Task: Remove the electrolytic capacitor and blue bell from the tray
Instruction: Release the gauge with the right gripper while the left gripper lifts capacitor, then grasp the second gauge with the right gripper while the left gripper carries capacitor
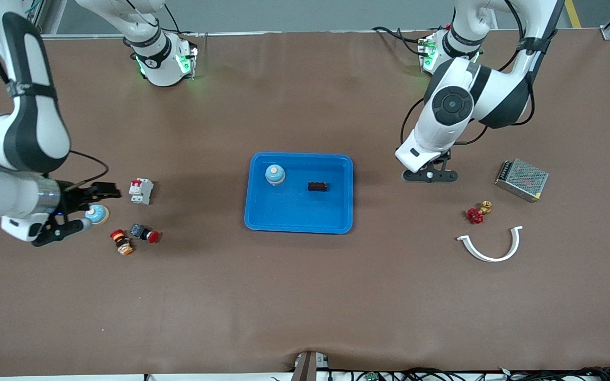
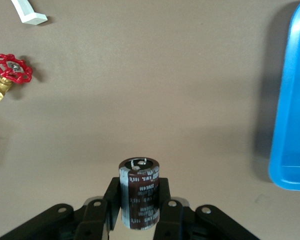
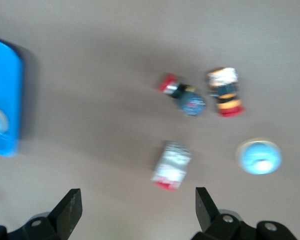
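The left gripper [image 2: 140, 212] is clamped on a capacitor [image 2: 139, 192], a dark brown cylinder with a grey top that stands upright between the fingers [image 2: 113, 200], which press on both its sides. The left wrist view alone shows this grip; in the front view the left gripper [image 1: 430, 175] hangs over bare table between the blue tray [image 1: 262, 211] and the metal box [image 1: 521, 180], and the capacitor is hidden under the arm. That wrist view also takes in the red valve [image 2: 11, 70], a corner of the white bracket [image 2: 29, 14] and one edge of the blue tray [image 2: 290, 125].

The right gripper [image 3: 137, 207] has its fingers [image 3: 69, 210] spread wide with nothing between them. In the front view the right gripper [image 1: 80, 209] is toward the right arm's end of the table, just beside a light-blue bell [image 1: 97, 214] that sits on the table. The right wrist view shows that bell [image 3: 259, 156] clear of the fingers, along with the white breaker [image 3: 172, 165], a red push button [image 3: 182, 96] and an orange-striped button [image 3: 225, 92].

The front view shows inside the tray: a second bell [image 1: 275, 174] and a small dark block [image 1: 317, 186], apart from each other. The breaker [image 1: 141, 191] lies farther from the front camera than the two buttons [image 1: 144, 233] [image 1: 121, 242]. The valve [image 1: 477, 212] lies between the metal box and the bracket [image 1: 490, 246].
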Tool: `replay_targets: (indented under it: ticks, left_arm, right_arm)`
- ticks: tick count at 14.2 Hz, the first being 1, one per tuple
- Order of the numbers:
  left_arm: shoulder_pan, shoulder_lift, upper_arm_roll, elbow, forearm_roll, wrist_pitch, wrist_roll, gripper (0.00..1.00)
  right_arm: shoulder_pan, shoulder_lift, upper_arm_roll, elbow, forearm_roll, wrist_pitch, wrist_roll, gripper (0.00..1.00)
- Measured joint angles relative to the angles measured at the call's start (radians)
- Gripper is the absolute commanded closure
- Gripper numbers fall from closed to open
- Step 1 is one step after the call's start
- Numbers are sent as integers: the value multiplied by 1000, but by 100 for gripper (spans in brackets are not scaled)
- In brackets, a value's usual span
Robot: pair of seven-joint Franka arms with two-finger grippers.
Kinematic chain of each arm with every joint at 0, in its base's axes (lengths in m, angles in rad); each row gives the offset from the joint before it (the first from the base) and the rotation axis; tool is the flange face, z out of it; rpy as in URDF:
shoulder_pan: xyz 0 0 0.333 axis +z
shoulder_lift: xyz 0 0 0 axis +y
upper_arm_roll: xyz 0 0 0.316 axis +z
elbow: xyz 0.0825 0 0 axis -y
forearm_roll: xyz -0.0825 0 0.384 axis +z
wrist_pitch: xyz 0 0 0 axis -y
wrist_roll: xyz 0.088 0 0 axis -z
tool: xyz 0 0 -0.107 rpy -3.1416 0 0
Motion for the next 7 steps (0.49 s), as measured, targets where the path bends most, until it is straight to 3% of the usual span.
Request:
replay_targets:
  ticks: [7]
  left_arm:
    - [28,-47,0,-204,0,237,48,100]
  right_arm:
    - [325,-20,8,-15,29,76,616,0]
